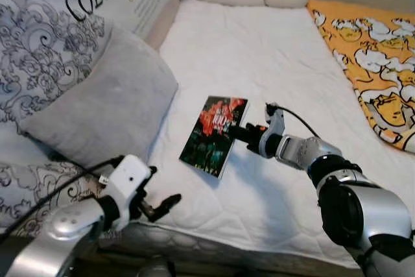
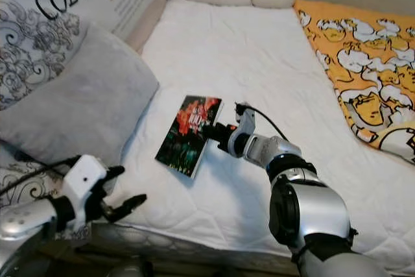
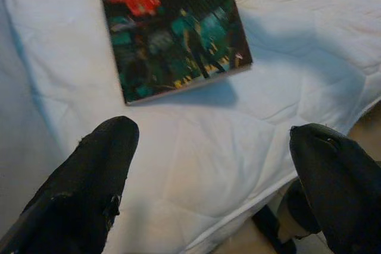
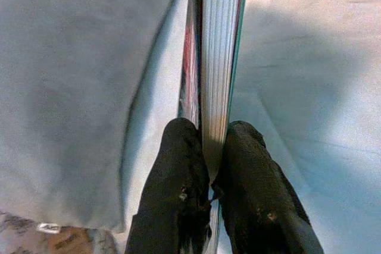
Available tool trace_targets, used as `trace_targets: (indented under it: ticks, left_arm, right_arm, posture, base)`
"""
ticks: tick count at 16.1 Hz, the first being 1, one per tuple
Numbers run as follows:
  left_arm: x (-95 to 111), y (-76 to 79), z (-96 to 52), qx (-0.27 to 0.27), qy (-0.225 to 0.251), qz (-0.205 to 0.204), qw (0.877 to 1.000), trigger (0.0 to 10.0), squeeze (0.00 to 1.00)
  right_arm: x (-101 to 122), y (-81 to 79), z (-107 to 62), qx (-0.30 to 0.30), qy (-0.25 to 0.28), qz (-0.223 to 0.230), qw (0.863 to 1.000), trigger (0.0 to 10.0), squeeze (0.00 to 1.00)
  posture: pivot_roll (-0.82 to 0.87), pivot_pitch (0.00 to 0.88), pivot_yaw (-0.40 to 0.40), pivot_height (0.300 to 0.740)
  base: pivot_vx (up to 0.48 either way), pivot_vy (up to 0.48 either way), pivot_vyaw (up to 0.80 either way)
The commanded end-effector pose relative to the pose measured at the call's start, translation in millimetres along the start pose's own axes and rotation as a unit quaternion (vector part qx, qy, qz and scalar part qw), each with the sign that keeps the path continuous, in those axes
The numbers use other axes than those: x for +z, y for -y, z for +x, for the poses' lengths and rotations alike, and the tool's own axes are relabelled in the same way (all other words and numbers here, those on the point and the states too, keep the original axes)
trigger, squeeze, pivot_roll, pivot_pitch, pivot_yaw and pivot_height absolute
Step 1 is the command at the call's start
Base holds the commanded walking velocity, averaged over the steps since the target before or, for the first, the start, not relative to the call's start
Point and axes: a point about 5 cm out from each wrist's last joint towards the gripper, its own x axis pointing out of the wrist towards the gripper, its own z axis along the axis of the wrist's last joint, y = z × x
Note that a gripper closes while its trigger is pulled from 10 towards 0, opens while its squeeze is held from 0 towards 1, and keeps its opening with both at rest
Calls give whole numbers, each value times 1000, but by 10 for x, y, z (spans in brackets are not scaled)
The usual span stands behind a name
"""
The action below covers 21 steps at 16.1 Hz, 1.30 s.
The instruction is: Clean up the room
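Between the two black fingers [image 4: 178,206] of the right end effector [image 1: 241,133], the long edge of a book [image 1: 214,135] is pinched tight, pages showing in the wrist view. That edge sits slightly raised off the white quilted mattress [image 1: 259,63], the far edge resting near a grey pillow [image 1: 104,105]. Nearer the bed's edge, the left end effector [image 1: 162,205] hovers spread wide, holding nothing. Judged from this, the lift should go slowly and level, since a thin edge pinch could let the book swing or slip.
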Motion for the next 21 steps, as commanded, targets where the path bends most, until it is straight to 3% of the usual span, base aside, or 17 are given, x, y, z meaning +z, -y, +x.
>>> trace_targets:
  ticks: [1,2,3,4,6,11,15,18,20,21]
  left_arm:
    - [44,20,-55,-1,3,3,1000,10000,0]
    - [59,26,-102,6,1,3,1000,10000,0]
    - [63,22,-117,14,1,4,1000,10000,0]
    - [69,21,-135,29,1,2,1000,10000,0]
    - [70,57,-139,32,0,-3,999,10000,0]
    - [80,85,-96,28,1,-9,1000,10000,0]
    - [105,114,-29,22,8,-11,1000,10000,0]
    - [142,142,5,0,10,-4,1000,10000,0]
    - [156,147,-1,-4,10,-1,1000,10000,0]
    - [167,153,-18,-6,8,1,1000,10000,0]
  right_arm:
    - [-51,38,8,-21,-12,-14,1000,10000,0]
    - [-70,50,36,-46,-5,-29,998,10000,0]
    - [-84,70,53,-70,1,-45,997,10000,541]
    - [-108,107,70,-108,6,-82,991,10000,1000]
    - [-141,128,88,-134,-1,-149,980,10000,1000]
    - [78,116,36,-159,46,-220,961,10000,1000]
    - [159,186,-40,-174,113,-219,953,10000,1000]
    - [-67,403,-80,-262,76,-255,928,10000,1000]
    - [-112,399,-58,-261,72,-242,932,10000,1000]
    - [-151,387,-33,-263,68,-234,934,10000,0]
  posture:
    - [194,153,-83,740]
    - [207,162,-91,740]
    - [216,166,-95,740]
    - [223,168,-98,740]
    - [232,170,-107,740]
    - [211,145,-102,740]
    - [180,139,-88,740]
    - [176,159,-72,740]
    - [180,166,-66,740]
    - [194,181,-64,740]
  base:
    - [0,0,0]
    - [0,0,0]
    - [0,0,0]
    - [0,0,0]
    - [0,0,0]
    - [0,0,0]
    - [0,0,0]
    - [0,0,0]
    - [0,0,0]
    - [0,0,0]
